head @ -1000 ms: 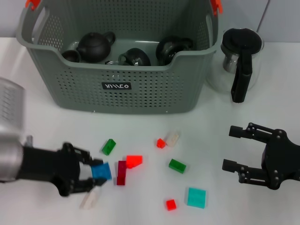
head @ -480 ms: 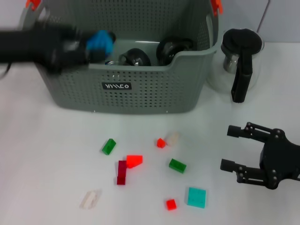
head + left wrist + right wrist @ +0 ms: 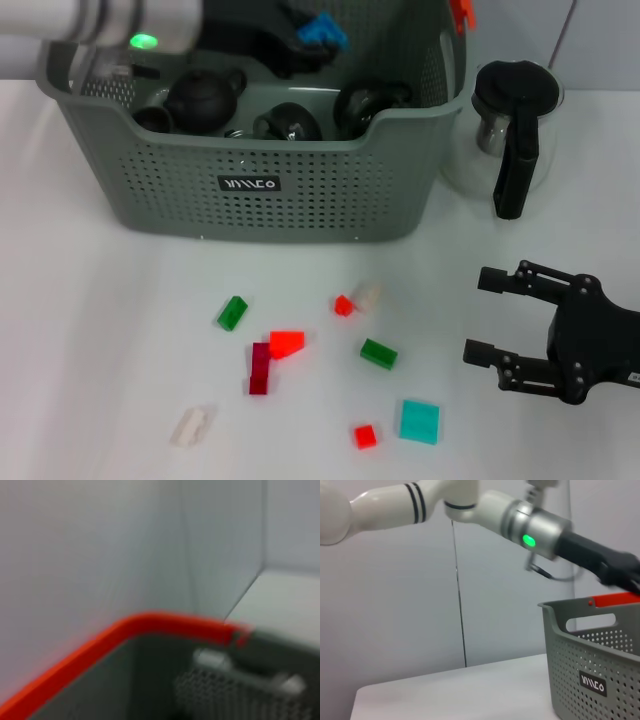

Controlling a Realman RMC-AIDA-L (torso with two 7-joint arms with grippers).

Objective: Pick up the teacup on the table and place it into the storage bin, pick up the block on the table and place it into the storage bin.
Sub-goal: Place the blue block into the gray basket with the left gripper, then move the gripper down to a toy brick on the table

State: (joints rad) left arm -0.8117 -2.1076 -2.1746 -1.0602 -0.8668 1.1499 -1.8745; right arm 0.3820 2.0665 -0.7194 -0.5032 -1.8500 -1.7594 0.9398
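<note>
My left gripper (image 3: 312, 36) hangs over the back of the storage bin (image 3: 300, 195) and is shut on a blue block (image 3: 323, 30). Inside the bin lie a dark teapot (image 3: 200, 98) and dark teacups (image 3: 292, 122). No teacup stands on the table (image 3: 90, 300). Several small blocks lie on the table in front of the bin, among them a green one (image 3: 232, 312), a red wedge (image 3: 286, 344) and a teal square (image 3: 419, 421). My right gripper (image 3: 482, 315) rests open, low at the right, with nothing in it. The left wrist view shows the bin's orange clip (image 3: 125, 630).
A glass jug (image 3: 510, 130) with a black handle stands right of the bin. Other blocks are a dark red bar (image 3: 260, 368), a second green block (image 3: 378, 353), small red ones (image 3: 365, 436) and clear ones (image 3: 192, 425). The right wrist view shows the left arm (image 3: 530, 527) above the bin (image 3: 590, 680).
My left gripper has lifted the blue block off the table, carried it up over the bin and moved it rightward above it. The right gripper has crept slightly left.
</note>
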